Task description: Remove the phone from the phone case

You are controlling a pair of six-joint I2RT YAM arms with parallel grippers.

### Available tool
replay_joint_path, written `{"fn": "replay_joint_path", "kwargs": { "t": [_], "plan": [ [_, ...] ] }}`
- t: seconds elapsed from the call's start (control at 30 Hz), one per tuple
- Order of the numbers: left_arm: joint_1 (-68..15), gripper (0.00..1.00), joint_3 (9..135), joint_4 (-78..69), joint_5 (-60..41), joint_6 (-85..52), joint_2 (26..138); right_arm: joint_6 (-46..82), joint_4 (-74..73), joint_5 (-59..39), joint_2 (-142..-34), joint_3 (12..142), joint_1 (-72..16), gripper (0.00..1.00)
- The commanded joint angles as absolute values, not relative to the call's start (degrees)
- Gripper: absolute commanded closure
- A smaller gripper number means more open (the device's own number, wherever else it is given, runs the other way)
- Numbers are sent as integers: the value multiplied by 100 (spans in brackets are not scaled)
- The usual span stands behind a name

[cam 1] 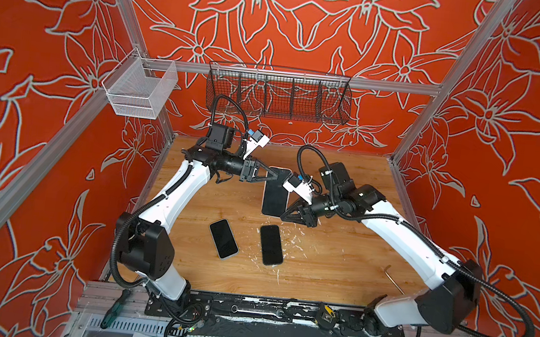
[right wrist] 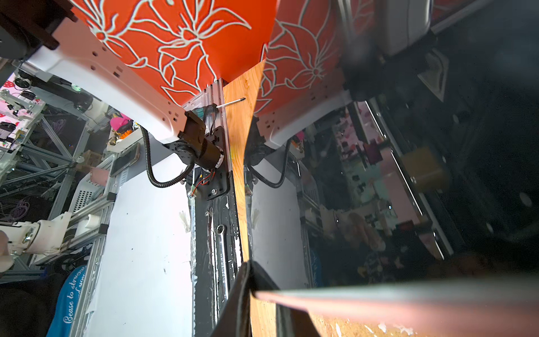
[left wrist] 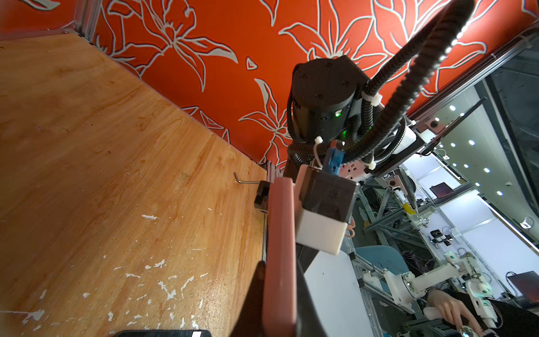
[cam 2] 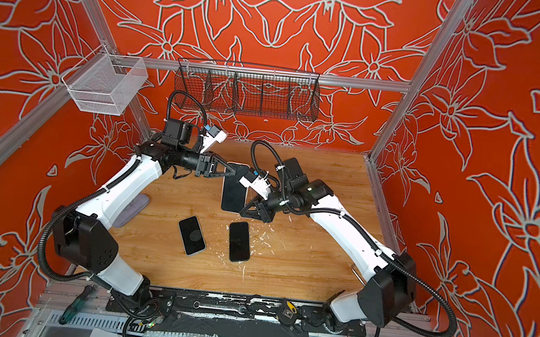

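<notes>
The phone (cam 1: 275, 192) (cam 2: 235, 189) shows a black screen facing up and sits in a pink phone case. It is held above the wooden table (cam 1: 337, 262) in both top views. My left gripper (cam 1: 276, 176) (cam 2: 235, 171) is shut on its far end. In the left wrist view the pink phone case edge (left wrist: 280, 248) runs between the two dark fingers (left wrist: 255, 294) of that gripper (left wrist: 280, 294). My right gripper (cam 1: 286, 213) (cam 2: 244, 210) is at the near right corner. In the right wrist view that gripper (right wrist: 264, 303) is closed around the corner where the glossy phone screen (right wrist: 408, 175) meets the phone case's pink edge (right wrist: 379, 303).
Two bare black phones (cam 1: 224, 238) (cam 1: 271, 244) lie on the table in front. A grey-purple case (cam 2: 132, 211) lies under the left arm. An Allen key (cam 1: 387, 272) rests at the right. A black wire basket (cam 1: 278, 91) hangs on the back rail and a white one (cam 1: 140, 89) on the left rail.
</notes>
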State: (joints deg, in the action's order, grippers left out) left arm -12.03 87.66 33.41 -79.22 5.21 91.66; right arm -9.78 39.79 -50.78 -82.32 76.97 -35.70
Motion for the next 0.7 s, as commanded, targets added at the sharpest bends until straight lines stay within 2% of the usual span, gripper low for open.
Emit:
{"fn": "replay_joint_path", "kwargs": {
  "t": [0.0,0.33,0.67],
  "plan": [
    [-1479,100,8938,2980,-7893,388,9437,-1038,3367,-5533,-7975,7769,-3923,88],
    [-1718,100,9120,2622,-7849,-112,9860,-1107,3318,-5436,-7761,7840,-4172,88],
    [-1779,100,8974,1917,-7865,-842,9822,-1216,3254,-4948,-7509,7671,-4211,90]
  ]
}}
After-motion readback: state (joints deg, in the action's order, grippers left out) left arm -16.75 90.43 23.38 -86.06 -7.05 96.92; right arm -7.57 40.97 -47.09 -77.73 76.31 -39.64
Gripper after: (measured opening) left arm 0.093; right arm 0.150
